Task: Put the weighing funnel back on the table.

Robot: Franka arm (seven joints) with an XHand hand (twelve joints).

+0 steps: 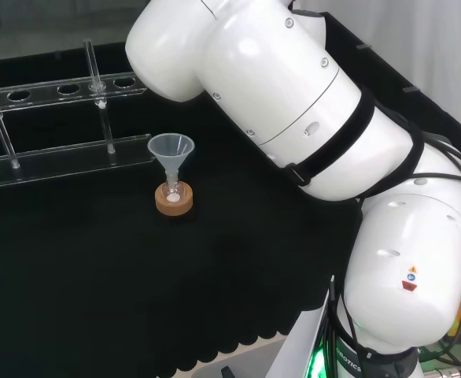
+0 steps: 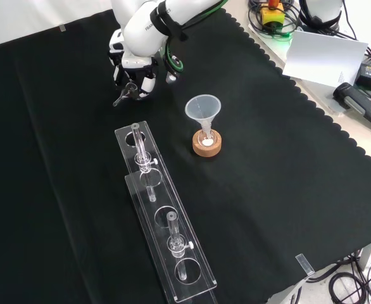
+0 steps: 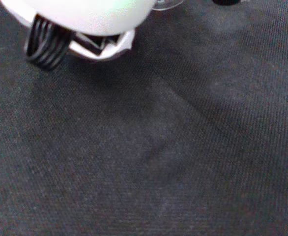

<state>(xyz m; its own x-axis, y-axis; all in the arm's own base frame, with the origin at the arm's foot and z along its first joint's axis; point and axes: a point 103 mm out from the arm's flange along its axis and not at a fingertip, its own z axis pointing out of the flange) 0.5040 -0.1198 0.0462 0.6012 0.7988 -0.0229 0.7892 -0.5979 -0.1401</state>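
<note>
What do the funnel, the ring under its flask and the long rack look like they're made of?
The funnel: clear glass or plastic, see-through with a bright rim; I can't tell which. The ring: apparently cork, matte tan-brown with no shine. The rack: probably clear acrylic, flat transparent plates with glossy edges and round holes.

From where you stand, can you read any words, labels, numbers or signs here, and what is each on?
Dark lettering on the arm's white link, front view: too small to read.
Sticker on the arm's lower link, head view: blue and red symbols, no legible words.
Grey lettering on the arm's base, head view: too blurred to read.
Funnel, rack and cloth: no print visible.
</note>
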